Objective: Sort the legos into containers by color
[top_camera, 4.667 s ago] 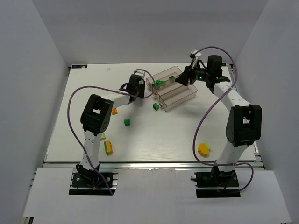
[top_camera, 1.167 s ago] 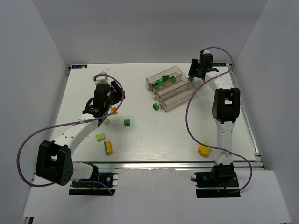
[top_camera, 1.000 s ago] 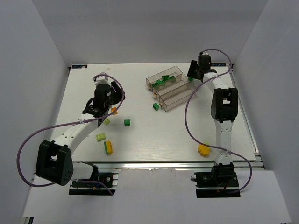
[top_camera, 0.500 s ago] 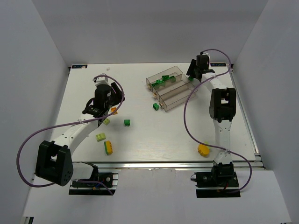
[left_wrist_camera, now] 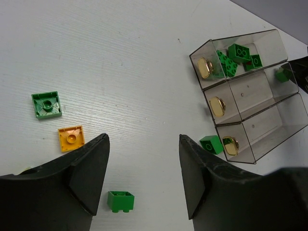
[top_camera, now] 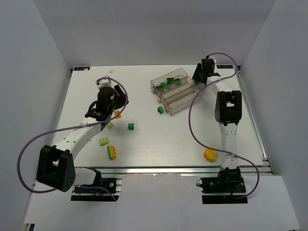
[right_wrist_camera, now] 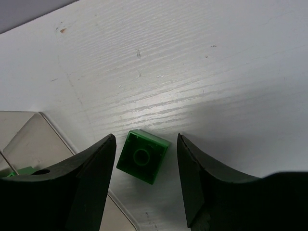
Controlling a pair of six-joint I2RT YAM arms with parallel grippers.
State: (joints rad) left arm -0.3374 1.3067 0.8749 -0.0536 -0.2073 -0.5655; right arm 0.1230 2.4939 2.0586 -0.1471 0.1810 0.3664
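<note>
Right gripper (right_wrist_camera: 145, 144) spread wide about a green brick (right_wrist_camera: 143, 156).
Brick lies underside-up on the table (right_wrist_camera: 202, 53), between the fingers (right_wrist_camera: 82, 187) and touching neither, just outside the tray's (right_wrist_camera: 43, 149) wall.

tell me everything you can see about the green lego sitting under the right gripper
The green lego is a small, square, glossy plastic brick lying flat on the white table with its hollow underside up, showing a round tube in the middle. It sits turned a little askew, close beside the far end of the clear tray; whether they touch is unclear. The open right gripper has its fingers on either side of it, neither touching it.
</note>
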